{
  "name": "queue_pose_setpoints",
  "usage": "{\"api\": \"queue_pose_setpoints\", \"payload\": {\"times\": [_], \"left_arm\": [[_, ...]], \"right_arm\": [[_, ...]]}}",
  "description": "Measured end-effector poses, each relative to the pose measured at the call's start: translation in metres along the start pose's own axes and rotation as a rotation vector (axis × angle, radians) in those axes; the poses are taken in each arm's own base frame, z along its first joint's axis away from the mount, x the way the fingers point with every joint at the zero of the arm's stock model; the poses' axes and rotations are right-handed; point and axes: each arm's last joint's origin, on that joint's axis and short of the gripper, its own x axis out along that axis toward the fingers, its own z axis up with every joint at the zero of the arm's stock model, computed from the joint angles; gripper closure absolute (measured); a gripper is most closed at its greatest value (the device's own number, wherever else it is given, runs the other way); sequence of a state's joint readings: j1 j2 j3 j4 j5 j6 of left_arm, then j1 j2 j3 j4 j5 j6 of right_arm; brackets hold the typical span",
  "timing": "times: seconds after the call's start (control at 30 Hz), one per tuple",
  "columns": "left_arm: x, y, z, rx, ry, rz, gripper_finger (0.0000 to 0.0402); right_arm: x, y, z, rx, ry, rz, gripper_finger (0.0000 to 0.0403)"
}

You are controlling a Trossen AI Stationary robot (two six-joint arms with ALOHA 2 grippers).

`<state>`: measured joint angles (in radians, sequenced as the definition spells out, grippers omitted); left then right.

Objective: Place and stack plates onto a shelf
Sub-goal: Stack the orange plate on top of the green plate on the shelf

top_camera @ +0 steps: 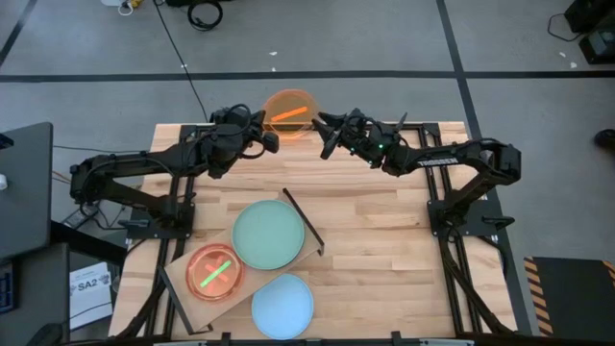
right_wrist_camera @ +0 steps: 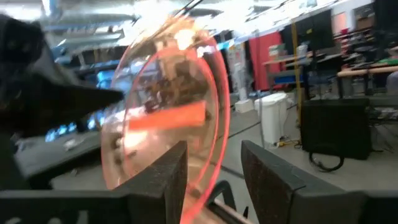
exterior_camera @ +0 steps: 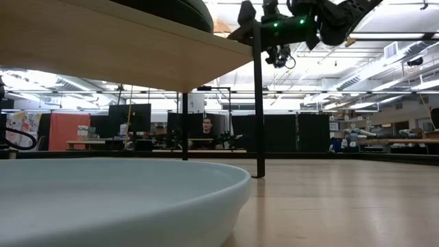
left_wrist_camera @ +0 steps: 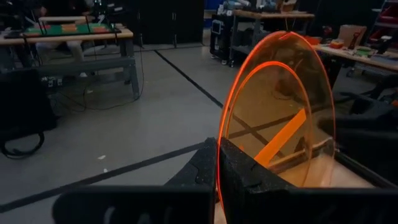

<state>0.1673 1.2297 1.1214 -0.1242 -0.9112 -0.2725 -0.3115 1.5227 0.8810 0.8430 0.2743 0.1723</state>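
Observation:
A translucent orange plate hangs above the table's far edge between my two grippers. My left gripper is shut on its rim on the left side. My right gripper is open at the plate's right side, with the rim passing between its fingers; I cannot tell whether they touch it. The shelf stands at the near left on black legs and bears a mint-green plate and a pink plate. A light-blue plate lies flat on the table beside it. My left gripper pinches the orange plate's rim between its two fingers, one on each face. The fingers come roughly level from the table's left side. The plate stands tilted on edge beyond the fingertips, lifted clear of the table.
A black bar frame rises at the shelf's right end, its leg standing on the slatted tabletop. Bare wood lies across the table's middle and right. Each arm's base frame stands at its side of the table.

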Motion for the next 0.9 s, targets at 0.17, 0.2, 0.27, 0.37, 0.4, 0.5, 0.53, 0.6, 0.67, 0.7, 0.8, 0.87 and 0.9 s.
{"api": "queue_pose_setpoints", "payload": {"times": [0.17,0.2,0.27,0.37,0.4,0.5,0.53,0.6,0.67,0.7,0.8,0.87,0.9], "left_arm": [[-0.01,0.009,0.017,-0.004,-0.034,-0.027,0.0393],[-0.013,0.011,0.02,-0.006,-0.038,-0.04,0.0393],[-0.019,0.015,0.029,-0.026,-0.053,-0.071,0.0393],[-0.028,0.022,0.039,-0.04,-0.057,-0.133,0.0394],[-0.031,0.024,0.042,-0.044,-0.055,-0.156,0.0394],[-0.04,0.031,0.047,-0.062,-0.034,-0.249,0.0395],[-0.043,0.033,0.048,-0.082,-0.021,-0.295,0.0395],[-0.049,0.037,0.05,-0.126,0.013,-0.39,0.0395],[-0.055,0.041,0.05,-0.157,0.055,-0.477,0.0396],[-0.058,0.043,0.05,-0.167,0.076,-0.515,0.0396],[-0.066,0.05,0.048,-0.194,0.16,-0.6,0.0396],[-0.071,0.054,0.043,-0.2,0.241,-0.64,0.0396],[-0.073,0.056,0.04,-0.204,0.29,-0.66,0.0396]], "right_arm": [[-0.013,0.001,0.014,-0.049,0.099,0.028,0.0246],[-0.016,0.0,0.016,-0.057,0.131,0.028,0.0246],[-0.024,-0.001,0.019,-0.075,0.211,0.036,0.0246],[-0.038,-0.003,0.021,-0.1,0.361,0.066,0.0246],[-0.044,-0.003,0.02,-0.097,0.418,0.079,0.0246],[-0.06,-0.006,0.02,-0.036,0.58,0.114,0.0247],[-0.065,-0.006,0.02,-0.01,0.624,0.123,0.0247],[-0.074,-0.006,0.02,0.025,0.692,0.137,0.0247],[-0.081,-0.004,0.021,0.023,0.737,0.148,0.0247],[-0.083,-0.002,0.021,0.015,0.747,0.156,0.0247],[-0.088,0.001,0.023,-0.012,0.754,0.179,0.0247],[-0.089,0.003,0.023,-0.017,0.755,0.191,0.0247],[-0.089,0.004,0.023,-0.022,0.756,0.194,0.0247]]}}
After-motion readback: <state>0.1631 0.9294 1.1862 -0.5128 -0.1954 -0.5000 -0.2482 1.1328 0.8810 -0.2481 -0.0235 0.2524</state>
